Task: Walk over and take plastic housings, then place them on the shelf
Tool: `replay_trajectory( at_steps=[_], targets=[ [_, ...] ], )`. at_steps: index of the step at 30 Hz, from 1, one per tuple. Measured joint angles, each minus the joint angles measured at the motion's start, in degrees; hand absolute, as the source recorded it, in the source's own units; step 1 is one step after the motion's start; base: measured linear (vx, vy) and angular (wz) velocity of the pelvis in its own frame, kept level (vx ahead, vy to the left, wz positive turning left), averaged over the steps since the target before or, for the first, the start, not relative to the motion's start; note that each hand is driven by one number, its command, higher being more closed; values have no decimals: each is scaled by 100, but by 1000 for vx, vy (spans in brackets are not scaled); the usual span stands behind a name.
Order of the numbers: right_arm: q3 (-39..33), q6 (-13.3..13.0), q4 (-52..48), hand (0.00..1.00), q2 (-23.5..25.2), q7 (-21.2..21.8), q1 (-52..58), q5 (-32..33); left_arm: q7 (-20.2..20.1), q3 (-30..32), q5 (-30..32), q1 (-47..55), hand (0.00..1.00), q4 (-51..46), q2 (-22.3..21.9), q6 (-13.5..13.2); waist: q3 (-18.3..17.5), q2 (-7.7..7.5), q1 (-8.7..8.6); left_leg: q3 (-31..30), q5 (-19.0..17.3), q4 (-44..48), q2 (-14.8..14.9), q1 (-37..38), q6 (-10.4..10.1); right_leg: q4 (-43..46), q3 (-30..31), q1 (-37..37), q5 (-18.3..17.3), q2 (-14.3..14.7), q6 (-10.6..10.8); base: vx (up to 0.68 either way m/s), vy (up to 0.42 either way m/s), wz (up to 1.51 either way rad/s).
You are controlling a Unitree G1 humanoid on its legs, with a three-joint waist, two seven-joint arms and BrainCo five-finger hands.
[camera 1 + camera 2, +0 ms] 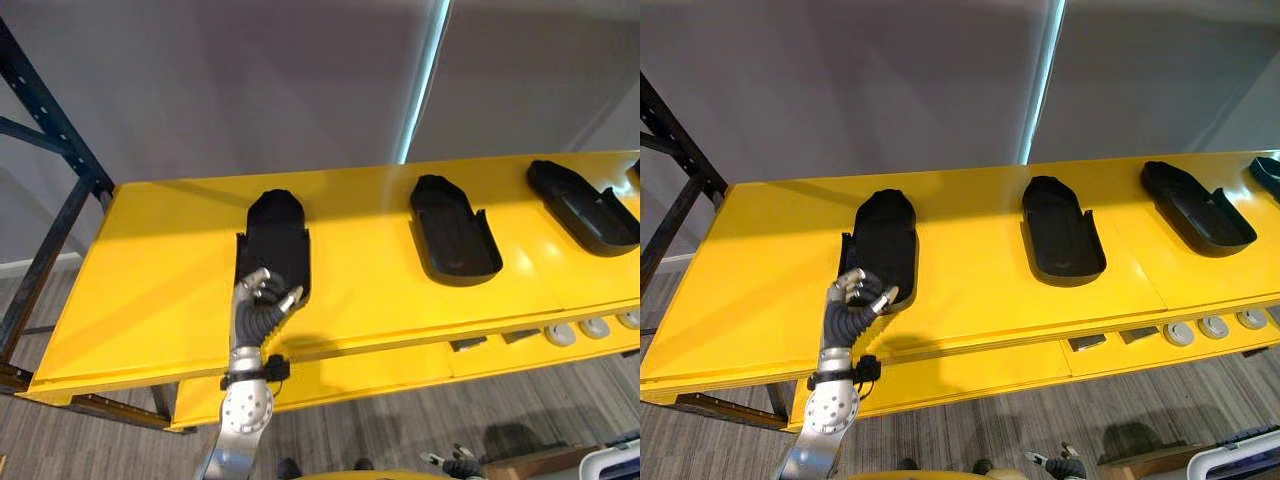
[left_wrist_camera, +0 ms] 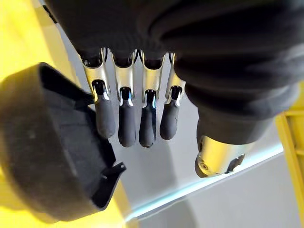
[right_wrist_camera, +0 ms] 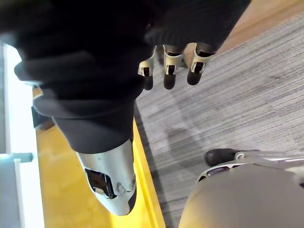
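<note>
Yellow shelf (image 1: 150, 270) with black plastic housings lying in a row along it, open sides up. You see the left hand (image 1: 262, 296) at the near end of the leftmost housing (image 1: 275, 232). Its fingers (image 2: 127, 118) are half curled, the thumb is apart, and nothing is grasped; whether the fingertips touch the housing's rim cannot be told. The middle housing (image 1: 452, 235) and the right housing (image 1: 585, 205) lie well apart from the hand, and a further housing (image 1: 1268, 168) sits at the shelf's right end. Small grey round parts (image 1: 560, 335) rest on the lower ledge below the front edge. You find the right hand (image 3: 171, 66) over the grey floor (image 3: 237, 109), with its fingers relaxed and empty.
</note>
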Motion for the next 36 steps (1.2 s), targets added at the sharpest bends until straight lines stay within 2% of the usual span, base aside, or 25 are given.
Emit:
replay_trajectory(
  at_steps=[5,9,16,28,30,36],
  targets=[
    [74,-1,-14,0,-49,-3,24,0,-208,-109,90,45,100,461,-4,-7,-13,33,69,-52,-2,-1,-34,17,-3,76,-37,-34,-75,-44,63,-47,7,6],
    [186,0,-18,0,-74,-15,49,0,-307,-285,216,25,100,778,-6,-3,-41,-2,115,-53,-9,-1,-65,-4,-5,75,-34,-67,-98,-75,89,-8,3,1],
    [219,34,6,0,-70,-20,74,-9,-285,-279,397,-392,100,1452,-9,45,-161,-31,99,-29,-11,0,-107,-64,17,25,-19,-107,-64,-102,48,30,2,-1],
    [217,145,13,0,-69,-13,-58,-29,-158,-171,653,-1403,100,2423,8,233,-217,3,-87,28,-13,0,-59,-8,14,-131,44,-10,-6,-24,-2,-2,-23,-3],
    [215,152,13,0,-71,-9,-91,-34,-157,-144,653,-1489,100,2503,2,274,-211,12,-166,37,-14,0,-56,-9,14,-144,70,-15,-4,-21,-5,-32,-21,-4],
    [213,157,12,0,-62,0,-137,-103,-161,-68,661,-1701,100,2621,3,282,-208,19,-189,99,-19,1,-58,-78,18,-163,145,-105,39,-26,-1,-11,-9,-6]
  ],
)
